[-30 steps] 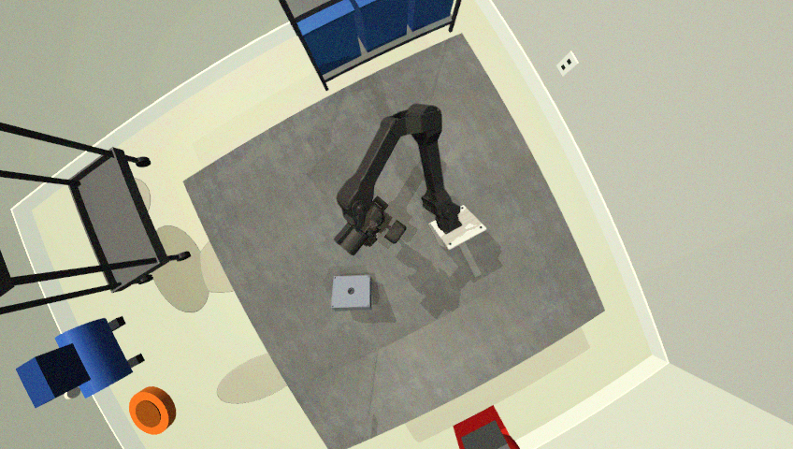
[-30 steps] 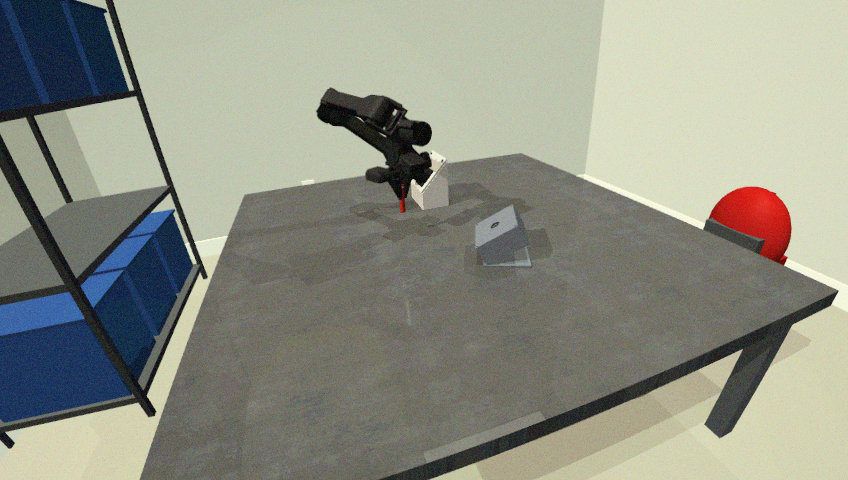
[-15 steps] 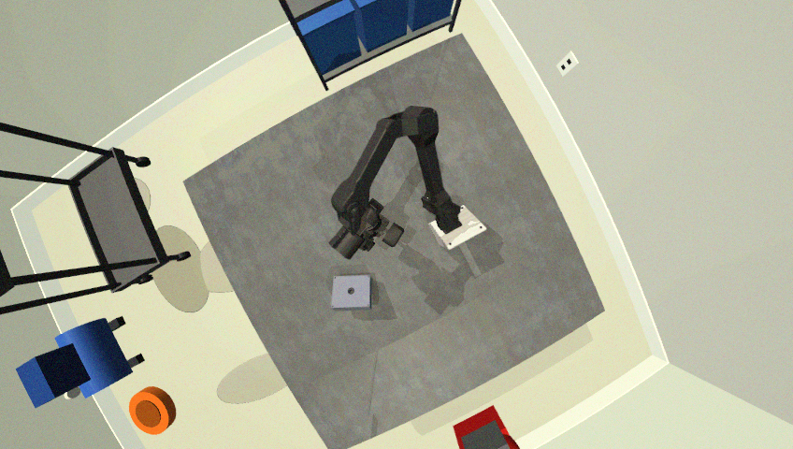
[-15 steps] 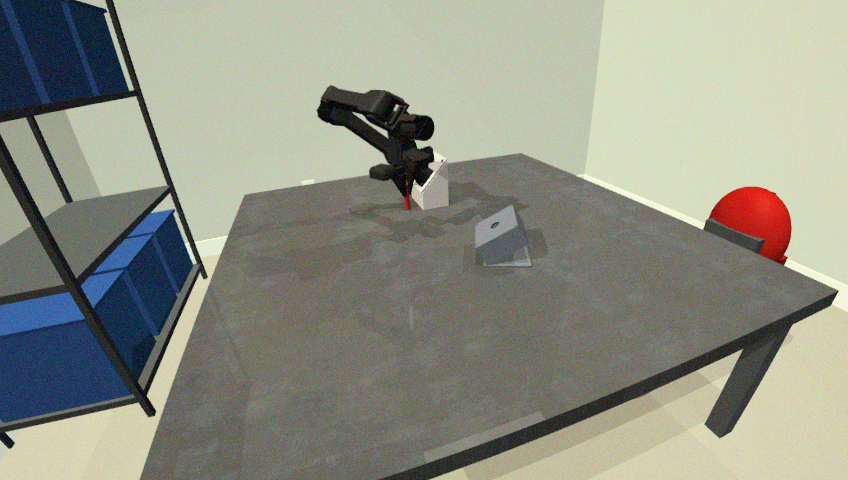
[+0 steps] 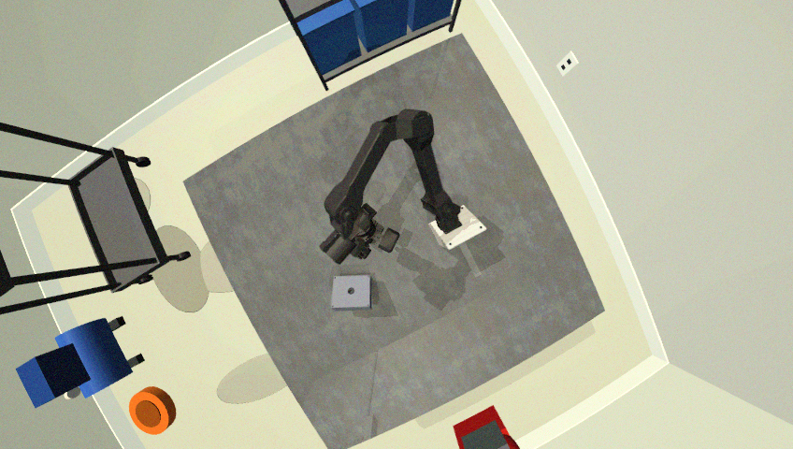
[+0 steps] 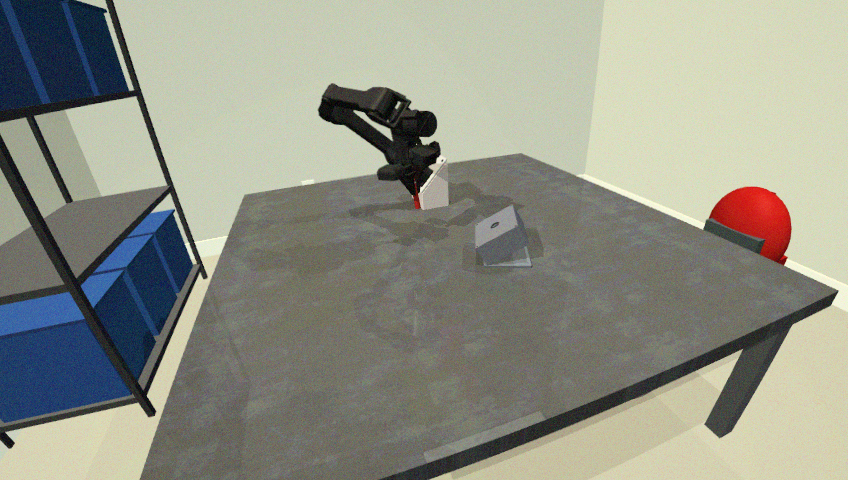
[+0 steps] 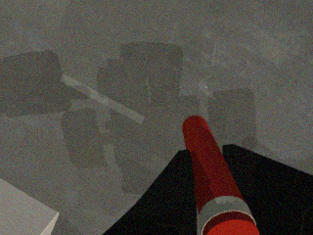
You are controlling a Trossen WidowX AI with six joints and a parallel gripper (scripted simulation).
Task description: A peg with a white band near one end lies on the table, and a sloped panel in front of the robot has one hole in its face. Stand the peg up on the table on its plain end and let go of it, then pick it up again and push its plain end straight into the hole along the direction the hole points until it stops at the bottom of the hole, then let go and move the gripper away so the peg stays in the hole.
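Observation:
My gripper [image 7: 206, 159] [image 6: 412, 177] [image 5: 358, 238] is shut on the red peg [image 7: 210, 168] [image 6: 415, 198]. The peg hangs nearly upright, a little tilted. Its white-banded end [image 7: 221, 211] is up, close to the wrist camera, and its plain end [image 7: 194, 124] points down at the table. It seems to hang well above the table top, well away from the arm's base. In the top view the arm hides the peg. The grey sloped panel [image 5: 340, 299] [image 6: 507, 236] with its one hole [image 5: 351, 290] [image 6: 495, 225] stands in front of the gripper, apart from it.
The arm's white base plate [image 5: 467, 230] [image 6: 437, 189] stands well behind the peg. A shelf rack with blue bins [image 6: 53, 333] [image 5: 355, 27] stands off the table at the left. A red ball-shaped object [image 6: 751, 221] sits beyond the table's right edge.

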